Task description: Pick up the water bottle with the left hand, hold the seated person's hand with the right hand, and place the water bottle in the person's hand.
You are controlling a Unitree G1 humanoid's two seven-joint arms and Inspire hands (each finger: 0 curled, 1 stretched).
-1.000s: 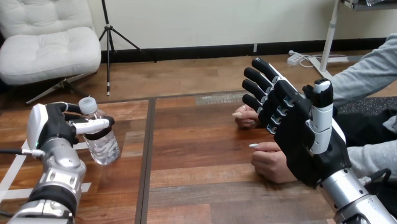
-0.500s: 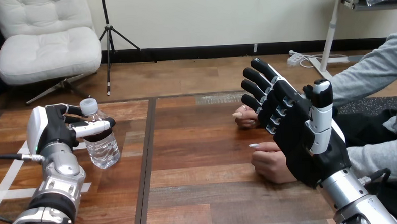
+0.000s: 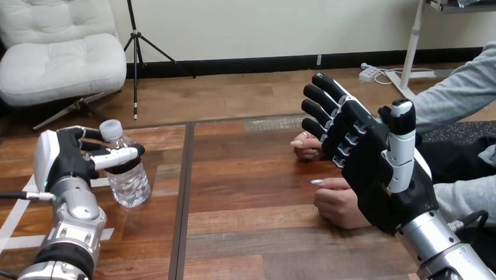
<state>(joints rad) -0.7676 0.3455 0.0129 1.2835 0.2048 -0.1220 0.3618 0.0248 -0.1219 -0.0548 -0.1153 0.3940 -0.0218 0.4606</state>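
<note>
A clear water bottle (image 3: 127,173) with a white cap stands upright on the table's left part. My left hand (image 3: 66,160) is curled round its upper half, thumb across the front. At the right my right hand (image 3: 373,166) is raised with straight, spread fingers and holds nothing. It stands just in front of the person's two hands. The person's nearer hand (image 3: 340,202) rests on the table, partly hidden behind my palm. Their farther hand (image 3: 309,147) lies behind my fingers. I cannot tell whether my right hand touches either one.
The wooden table (image 3: 256,240) has a dark seam (image 3: 183,199) running front to back beside the bottle. White tape marks (image 3: 12,220) lie on the left part. The person's grey sleeves (image 3: 464,92) come in from the right edge.
My left hand and the bottle have shifted very slightly up. The right hand and the person's hands have stayed where they were.
</note>
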